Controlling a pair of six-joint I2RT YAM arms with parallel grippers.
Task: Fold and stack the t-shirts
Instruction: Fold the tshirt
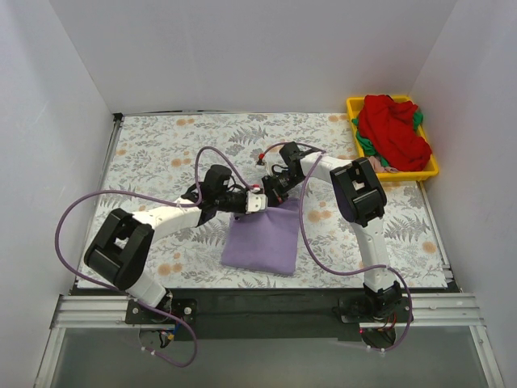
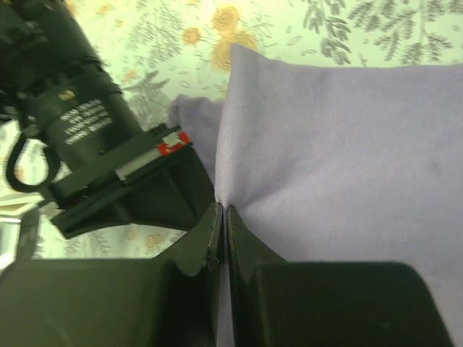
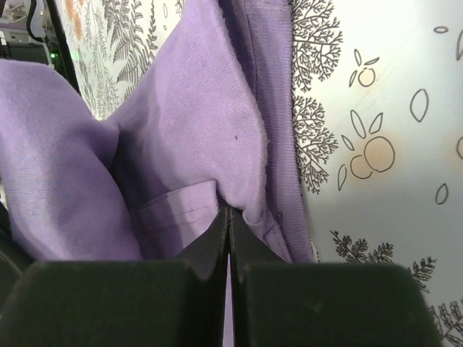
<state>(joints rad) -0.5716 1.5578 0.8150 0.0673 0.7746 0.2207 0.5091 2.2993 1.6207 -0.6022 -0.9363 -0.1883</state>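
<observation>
The left gripper [image 2: 223, 217] is pinched tight on the edge of a lavender-purple soft cloth t-shirt [image 1: 262, 238], with a thin fold of the fabric caught between its black fingertips. Just beside it, the right gripper [image 3: 228, 218] is likewise clamped on the same shirt, nipping a hemmed fold near a seam. The two grippers nearly meet at the shirt's far edge, which is lifted and puckered there, while the rest of the shirt lies as a roughly square folded shape on the worktop.

The left arm [image 1: 121, 246] is bent sharply at the elbow near its base, its forearm reaching low and rightwards to the centre. The right arm [image 1: 359, 192] rises from its base, bends at a raised elbow and stretches left and down to the same spot.

The shirt lies in the near middle of the worktop, on one floral-patterned cloth [image 1: 161, 145] that covers the surface. At the far right corner, well apart from it, stands one yellow plastic tray [image 1: 354, 103]. It holds a heap: a crumpled red cloth shirt [image 1: 393, 129] on top, green cloth [image 1: 365, 146] showing at its edges and a little pale pink cloth [image 1: 382, 165] at the near side. How many garments are in the heap cannot be told.
</observation>
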